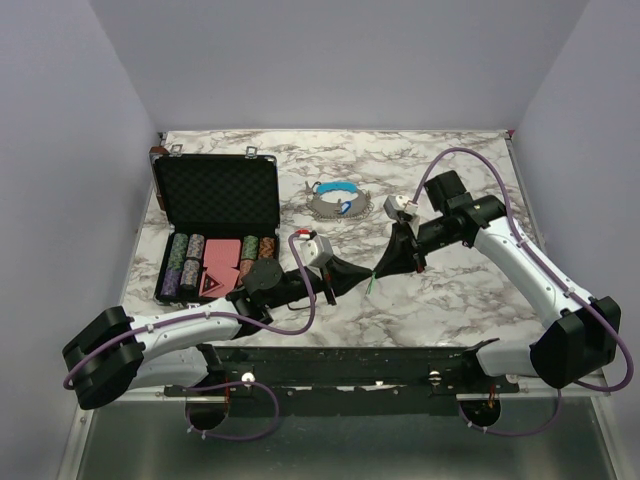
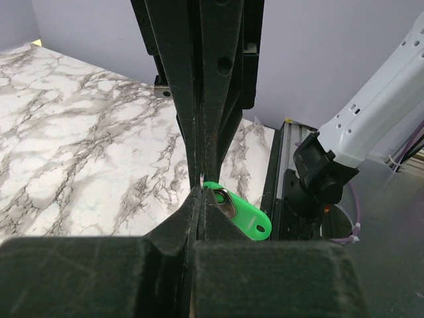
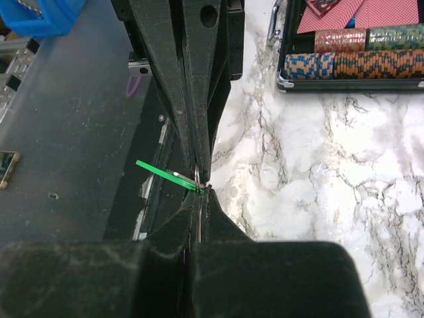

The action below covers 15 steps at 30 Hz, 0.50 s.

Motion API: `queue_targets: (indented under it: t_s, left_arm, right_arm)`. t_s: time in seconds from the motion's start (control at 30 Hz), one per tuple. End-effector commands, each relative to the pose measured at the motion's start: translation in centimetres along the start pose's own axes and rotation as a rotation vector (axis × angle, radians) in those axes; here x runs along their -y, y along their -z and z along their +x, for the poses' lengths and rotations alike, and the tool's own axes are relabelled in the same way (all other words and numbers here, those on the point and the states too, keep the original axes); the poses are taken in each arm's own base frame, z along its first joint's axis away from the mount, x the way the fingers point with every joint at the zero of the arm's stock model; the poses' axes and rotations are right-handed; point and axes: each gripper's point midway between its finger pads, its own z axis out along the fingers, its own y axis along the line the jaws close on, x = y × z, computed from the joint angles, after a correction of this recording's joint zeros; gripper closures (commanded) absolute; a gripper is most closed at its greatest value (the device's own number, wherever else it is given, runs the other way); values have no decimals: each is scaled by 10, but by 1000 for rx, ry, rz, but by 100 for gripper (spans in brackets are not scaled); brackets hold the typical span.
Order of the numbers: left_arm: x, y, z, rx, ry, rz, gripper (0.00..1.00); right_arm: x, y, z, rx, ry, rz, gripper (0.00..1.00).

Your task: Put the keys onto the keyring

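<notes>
My left gripper and right gripper meet tip to tip above the table's front middle, both shut. A green-headed key hangs at the point where they meet. In the left wrist view the green key sticks out to the right of my shut left gripper, and a thin metal ring runs up between the opposing fingers. In the right wrist view the key shows edge-on, left of my shut right gripper. A grey chain-like loop with a blue curved segment, lies on the table at the back middle.
An open black foam-lined case stands at the back left, with rows of poker chips and red cards in its lower half. The chips also show in the right wrist view. The black mounting rail runs along the near edge.
</notes>
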Motion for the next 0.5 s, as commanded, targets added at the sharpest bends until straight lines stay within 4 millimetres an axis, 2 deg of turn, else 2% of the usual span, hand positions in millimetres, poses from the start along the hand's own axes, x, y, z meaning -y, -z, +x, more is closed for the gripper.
queue_targets:
  t_s: [0.0, 0.07, 0.3, 0.47]
  left_arm:
    - [0, 1, 6, -8, 7, 3, 100]
    - [0, 1, 6, -7, 10, 3, 96]
    - [1, 7, 4, -9, 10, -5, 55]
    - [-5, 25, -2, -19, -35, -39, 41]
  right_arm:
    - [3, 2, -12, -7, 23, 23, 100]
    - [3, 3, -13, -15, 25, 29, 100]
    - [3, 5, -8, -46, 36, 40, 100]
    - [2, 9, 11, -159, 64, 54, 100]
